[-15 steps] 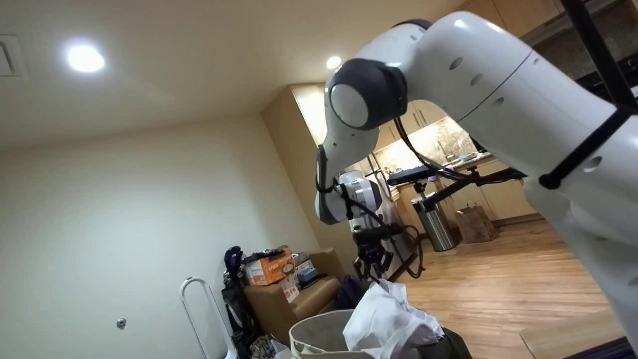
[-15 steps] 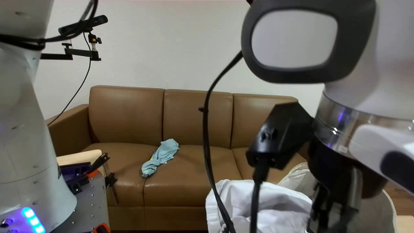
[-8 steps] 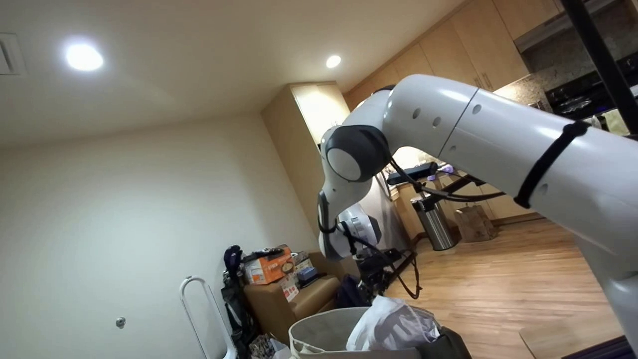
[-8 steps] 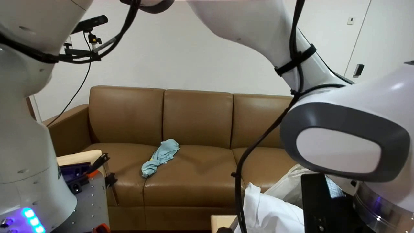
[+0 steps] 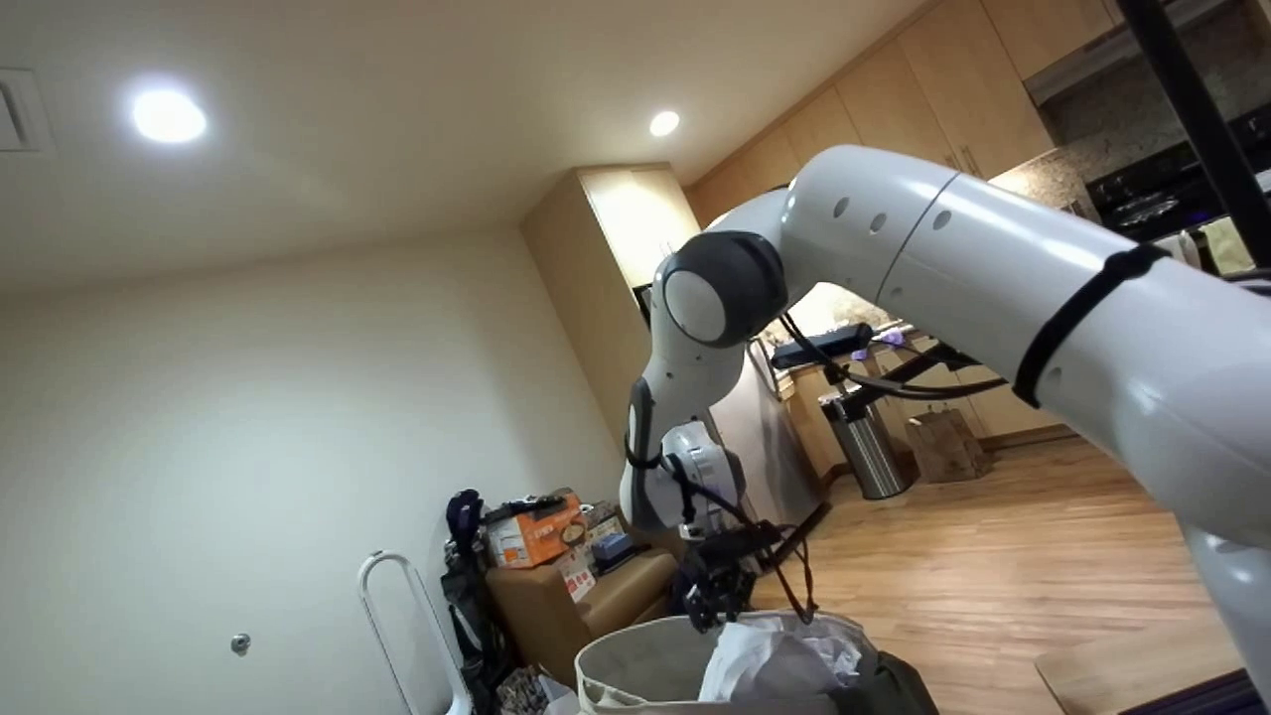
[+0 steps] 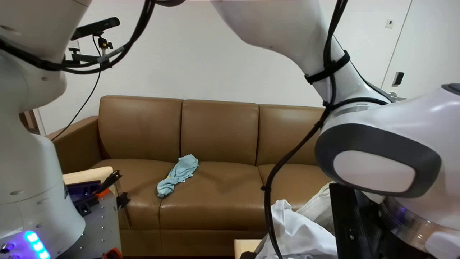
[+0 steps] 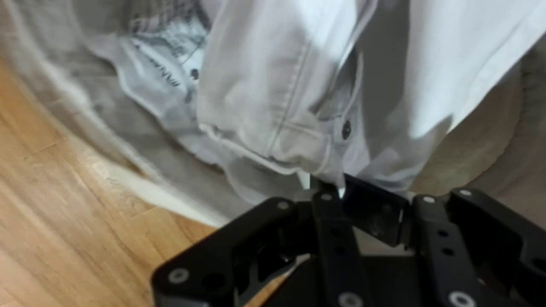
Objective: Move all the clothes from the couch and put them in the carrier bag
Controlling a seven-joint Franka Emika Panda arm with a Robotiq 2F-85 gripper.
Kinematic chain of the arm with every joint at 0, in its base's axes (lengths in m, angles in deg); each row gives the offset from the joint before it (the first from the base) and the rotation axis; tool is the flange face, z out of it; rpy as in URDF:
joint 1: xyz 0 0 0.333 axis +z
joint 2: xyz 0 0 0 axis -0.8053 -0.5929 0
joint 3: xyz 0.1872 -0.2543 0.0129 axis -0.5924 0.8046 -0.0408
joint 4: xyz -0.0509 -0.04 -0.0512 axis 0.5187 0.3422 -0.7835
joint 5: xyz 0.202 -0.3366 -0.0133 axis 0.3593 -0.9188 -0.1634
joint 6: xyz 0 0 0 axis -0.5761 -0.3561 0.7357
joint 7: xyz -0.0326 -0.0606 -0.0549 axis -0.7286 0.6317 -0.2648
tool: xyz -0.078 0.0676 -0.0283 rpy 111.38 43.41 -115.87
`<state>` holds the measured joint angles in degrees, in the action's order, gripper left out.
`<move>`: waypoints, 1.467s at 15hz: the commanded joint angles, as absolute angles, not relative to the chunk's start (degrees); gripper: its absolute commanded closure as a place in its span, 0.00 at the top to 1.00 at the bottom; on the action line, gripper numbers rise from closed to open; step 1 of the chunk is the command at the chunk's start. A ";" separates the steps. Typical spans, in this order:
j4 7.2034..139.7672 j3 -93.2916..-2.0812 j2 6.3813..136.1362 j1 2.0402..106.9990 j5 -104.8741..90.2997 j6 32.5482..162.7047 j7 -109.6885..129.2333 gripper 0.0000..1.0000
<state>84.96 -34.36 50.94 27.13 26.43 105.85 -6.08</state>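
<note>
Fingers (image 7: 375, 209): pinched together on the edge of a white buttoned garment (image 7: 264, 98) | white buttoned garment: bunched in the mouth of the pale carrier bag (image 5: 635, 660) | pale blue garment (image 6: 179, 173): crumpled on the brown three-cushion couch (image 6: 219, 133)

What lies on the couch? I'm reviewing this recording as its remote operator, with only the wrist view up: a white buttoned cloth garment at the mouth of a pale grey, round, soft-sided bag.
Observer: One crumpled pale blue cloth garment lies on the seat of the brown leather-look couch, in an exterior view.
Operator: Does anything dangle where I can't see it?
Observer: Yes, a long, thin black cable hangs in a bow from the white, grey-jointed robot arm, in an exterior view.
</note>
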 commanded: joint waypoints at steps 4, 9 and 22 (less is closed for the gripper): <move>83.43 -46.50 49.01 22.29 24.06 100.30 -16.10 0.03; 84.18 -45.42 48.07 23.80 19.73 99.66 -13.30 0.04; 78.06 -42.17 36.62 25.45 4.87 105.89 -11.34 0.04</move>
<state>78.39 -41.12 36.67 26.51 6.29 105.97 -12.19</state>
